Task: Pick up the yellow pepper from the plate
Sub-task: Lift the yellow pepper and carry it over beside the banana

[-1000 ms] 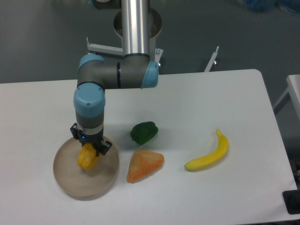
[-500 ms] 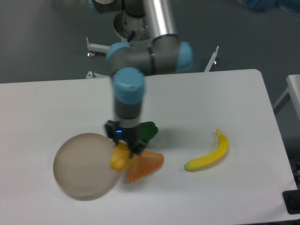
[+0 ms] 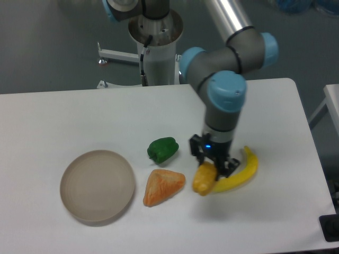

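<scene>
My gripper (image 3: 211, 165) is shut on the yellow pepper (image 3: 204, 178), a small yellow-orange piece that hangs from the fingers above the table. It is right of the orange wedge and overlaps the left end of the banana in the view. The beige plate (image 3: 97, 186) sits at the front left, far to the left of the gripper, with nothing in it.
A green pepper (image 3: 162, 149) lies between the plate and the gripper. An orange triangular wedge (image 3: 163, 186) lies just right of the plate. A yellow banana (image 3: 239, 174) lies under and right of the gripper. The arm's base (image 3: 157, 37) stands at the back.
The gripper has carried the yellow pepper from above the plate to the right, past the wedge, to the banana's left end. The plate is now bare.
</scene>
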### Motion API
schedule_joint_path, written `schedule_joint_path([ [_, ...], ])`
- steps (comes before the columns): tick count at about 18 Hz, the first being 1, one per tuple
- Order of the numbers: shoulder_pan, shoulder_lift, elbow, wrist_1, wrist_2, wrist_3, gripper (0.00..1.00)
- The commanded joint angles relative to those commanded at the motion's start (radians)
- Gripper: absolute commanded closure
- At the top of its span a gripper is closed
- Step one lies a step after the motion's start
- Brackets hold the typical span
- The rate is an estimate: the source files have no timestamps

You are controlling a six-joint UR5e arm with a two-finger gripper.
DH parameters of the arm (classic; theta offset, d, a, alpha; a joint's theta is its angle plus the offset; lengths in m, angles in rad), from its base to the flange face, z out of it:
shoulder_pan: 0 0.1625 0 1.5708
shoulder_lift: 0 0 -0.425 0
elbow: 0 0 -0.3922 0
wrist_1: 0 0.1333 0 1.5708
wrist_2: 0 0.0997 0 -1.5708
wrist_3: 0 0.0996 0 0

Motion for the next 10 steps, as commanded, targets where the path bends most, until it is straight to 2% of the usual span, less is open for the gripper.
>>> schedule_joint_path([
  [10,0.034,-0.011,0.023,0.008,0.002,0.006,0.52],
])
